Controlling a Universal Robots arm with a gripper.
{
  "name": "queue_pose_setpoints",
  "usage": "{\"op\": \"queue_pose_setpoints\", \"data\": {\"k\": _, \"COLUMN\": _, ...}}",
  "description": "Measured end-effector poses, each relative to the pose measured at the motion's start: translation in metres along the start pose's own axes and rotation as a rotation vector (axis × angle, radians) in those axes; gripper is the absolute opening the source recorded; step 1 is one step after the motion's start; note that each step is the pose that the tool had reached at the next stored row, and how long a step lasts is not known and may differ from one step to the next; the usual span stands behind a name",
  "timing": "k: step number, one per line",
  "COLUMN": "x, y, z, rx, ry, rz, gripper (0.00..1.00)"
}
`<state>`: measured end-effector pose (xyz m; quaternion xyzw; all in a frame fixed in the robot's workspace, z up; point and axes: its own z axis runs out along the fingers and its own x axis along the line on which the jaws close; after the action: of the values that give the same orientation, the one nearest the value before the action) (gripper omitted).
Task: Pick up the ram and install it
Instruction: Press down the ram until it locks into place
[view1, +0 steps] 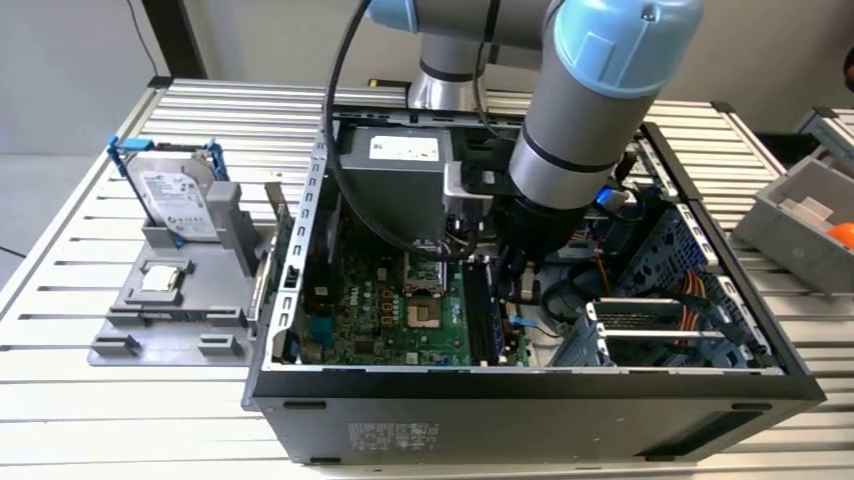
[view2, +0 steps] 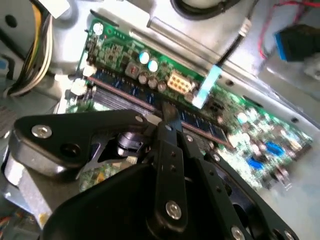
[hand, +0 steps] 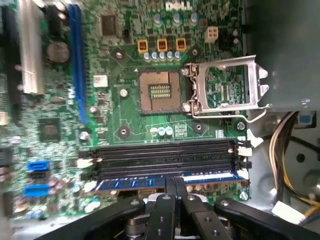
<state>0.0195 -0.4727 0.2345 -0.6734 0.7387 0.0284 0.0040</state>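
Pinching the ram by its upper edge, the gripper has its 2 black fingers drawn together on the blue-green stick, which stands on its long edge in the outermost of the black memory slots on the motherboard. Gripping at the middle of the stick looks deliberate: it would spread any downward push evenly toward both ends, so neither end tips up. In the second wrist view the same fingers meet on the stick about halfway along it, with the board's dark chips running away on either side. I judge the stick to be lined up with its slot and at least partly entered, but whether it is fully seated and the end latches have closed on it cannot be told. Beyond the slots lies the bare processor socket with its metal retention frame swung open beside it. In the exterior view the arm drops steeply from above into the open computer case, its wrist low over the far right part of the board. On the exterior view's left, outside the case, a grey holder keeps a hard drive upright and a processor chip lying flat.
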Motion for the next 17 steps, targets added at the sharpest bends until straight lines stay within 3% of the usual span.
{"op": "queue_pose_setpoints", "data": {"k": 14, "x": -0.0027, "y": 0.0023, "z": -0.0638, "rx": -0.0001, "ry": 0.0004, "rz": 0.000, "gripper": 0.00}}
{"op": "queue_pose_setpoints", "data": {"k": 17, "x": -0.0031, "y": 0.0027, "z": -0.0747, "rx": -0.0001, "ry": 0.0008, "rz": 0.000, "gripper": 0.00}}
